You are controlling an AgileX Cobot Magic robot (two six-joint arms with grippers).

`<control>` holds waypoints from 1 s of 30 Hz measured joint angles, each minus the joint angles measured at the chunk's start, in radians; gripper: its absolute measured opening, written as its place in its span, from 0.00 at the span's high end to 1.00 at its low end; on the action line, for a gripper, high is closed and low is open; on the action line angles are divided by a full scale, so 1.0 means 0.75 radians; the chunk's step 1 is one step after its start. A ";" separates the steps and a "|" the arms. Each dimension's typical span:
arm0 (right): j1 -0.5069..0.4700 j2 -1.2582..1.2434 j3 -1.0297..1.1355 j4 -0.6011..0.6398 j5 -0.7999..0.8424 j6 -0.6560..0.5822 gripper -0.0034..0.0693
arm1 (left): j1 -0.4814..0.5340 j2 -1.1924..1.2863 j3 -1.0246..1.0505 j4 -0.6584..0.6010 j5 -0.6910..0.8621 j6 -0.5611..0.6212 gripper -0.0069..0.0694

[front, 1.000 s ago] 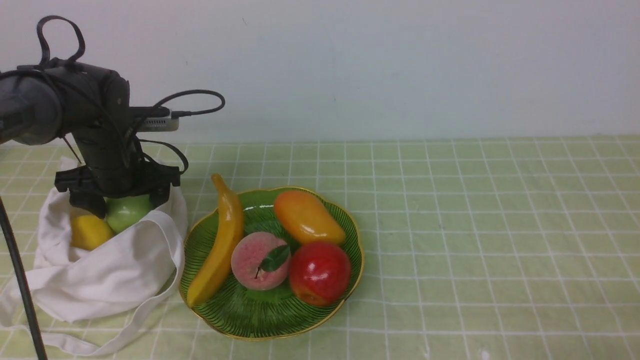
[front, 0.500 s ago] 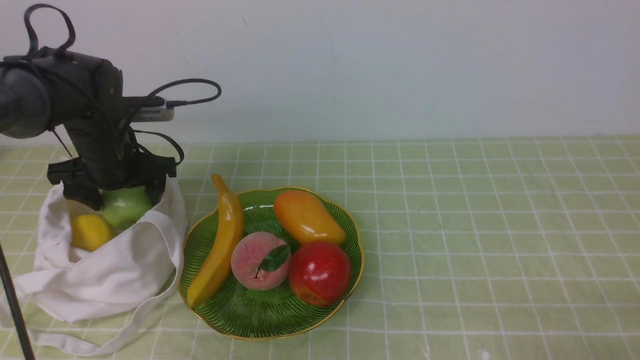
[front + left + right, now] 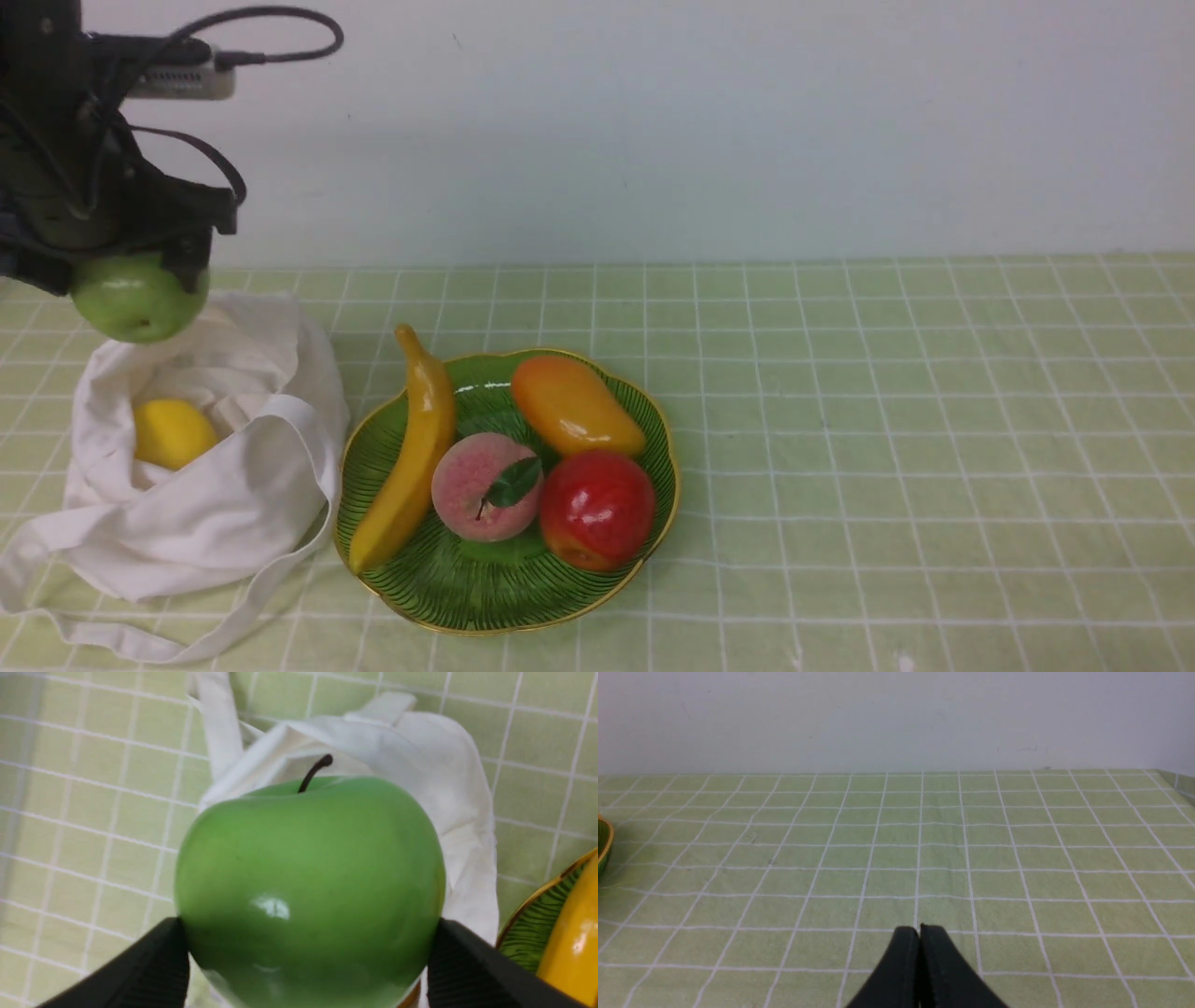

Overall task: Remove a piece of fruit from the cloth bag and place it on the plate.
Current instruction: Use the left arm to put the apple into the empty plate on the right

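We find the left gripper [image 3: 117, 275] holding the green apple [image 3: 138, 303]. In the left wrist view, one black finger [image 3: 154, 966] presses against each side of the fruit, and the jaws stand wide to span it. The apple hangs in the air above the rear left part of the cloth bag [image 3: 215, 495], well apart from the plate [image 3: 509, 611]. Its dark stem [image 3: 314, 771] points away from the wrist camera.

The bag lies slumped on the checked green tablecloth [image 3: 887, 420] with its mouth open. We see a yellow lemon [image 3: 171, 434] inside it. One strap [image 3: 168, 644] trails along the cloth at the near side.

The plate sits just beside the bag, on its right. It carries four items:
- a banana [image 3: 411, 457] along the left edge, its tip over the rim;
- a mango [image 3: 574, 406] at the rear;
- a peach [image 3: 476, 490] with a green leaf, in the middle;
- a red apple [image 3: 597, 509], touching the peach.

We find the right gripper [image 3: 919, 935] closed on nothing, its jaws pressed together above bare tablecloth. It does not appear in the front view.
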 joint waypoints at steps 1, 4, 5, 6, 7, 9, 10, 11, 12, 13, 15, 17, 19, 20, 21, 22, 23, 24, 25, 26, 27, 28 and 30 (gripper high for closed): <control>0.000 0.000 0.000 0.000 0.000 0.000 0.97 | 0.000 -0.027 0.000 0.001 0.005 0.001 0.12; 0.000 0.000 0.000 0.000 0.000 0.000 0.97 | 0.000 -0.098 0.000 0.004 0.026 0.009 0.12; 0.000 0.000 0.000 0.000 0.000 0.000 0.97 | 0.000 -0.132 0.000 0.001 0.042 0.010 0.12; 0.000 0.000 0.000 0.000 0.000 0.000 0.97 | 0.000 -0.148 0.000 -0.003 0.048 0.010 0.12; 0.000 0.000 0.000 0.000 0.000 0.000 0.97 | 0.000 -0.152 0.000 -0.005 0.055 0.010 0.12; 0.000 0.000 0.000 0.000 0.000 0.000 0.97 | 0.000 -0.180 0.000 -0.023 0.089 0.010 0.12; 0.000 0.000 0.000 0.000 0.000 0.000 0.97 | 0.000 -0.192 0.000 -0.058 0.118 0.018 0.12; 0.000 0.000 0.000 0.000 0.000 0.000 0.97 | 0.000 -0.192 0.000 -0.063 0.122 0.021 0.12; 0.000 0.000 0.000 0.000 0.000 0.000 0.97 | 0.000 -0.195 0.000 -0.103 0.146 0.039 0.12; 0.000 0.000 0.000 0.000 0.000 0.000 0.97 | 0.000 -0.195 0.000 -0.144 0.163 0.057 0.12; 0.000 0.000 0.000 0.000 0.000 0.000 0.97 | 0.000 -0.195 0.000 -0.216 0.182 0.091 0.12; 0.000 0.000 0.000 0.000 0.000 0.000 0.97 | 0.000 -0.195 0.000 -0.289 0.188 0.127 0.12; 0.000 0.000 0.000 0.000 0.000 0.000 0.97 | 0.000 -0.195 0.000 -0.381 0.190 0.163 0.12; 0.000 0.000 0.000 0.000 0.000 0.000 0.97 | -0.004 -0.195 0.000 -0.420 0.190 0.180 0.12; 0.000 0.000 0.000 0.000 0.000 0.000 0.97 | -0.008 -0.195 0.000 -0.439 0.190 0.193 0.12; 0.000 0.000 0.000 0.000 0.000 0.000 0.97 | -0.014 -0.195 0.000 -0.454 0.190 0.202 0.12; 0.000 0.000 0.000 0.000 0.000 0.000 0.97 | -0.031 -0.195 0.000 -0.482 0.190 0.219 0.12; 0.000 0.000 0.000 0.000 0.000 0.000 0.97 | -0.056 -0.195 0.000 -0.500 0.190 0.224 0.12; 0.000 0.000 0.000 0.000 0.000 0.000 0.97 | -0.074 -0.195 0.000 -0.505 0.188 0.228 0.12; 0.000 0.000 0.000 0.000 0.000 0.000 0.97 | -0.092 -0.195 0.000 -0.508 0.187 0.229 0.12; 0.000 0.000 0.000 0.000 0.000 0.000 0.97 | -0.119 -0.195 0.000 -0.512 0.179 0.231 0.12; 0.000 0.000 0.000 0.000 0.000 0.000 0.97 | -0.148 -0.195 0.000 -0.518 0.171 0.232 0.12; 0.000 0.000 0.000 0.000 0.000 0.000 0.97 | -0.181 -0.195 0.000 -0.521 0.166 0.232 0.12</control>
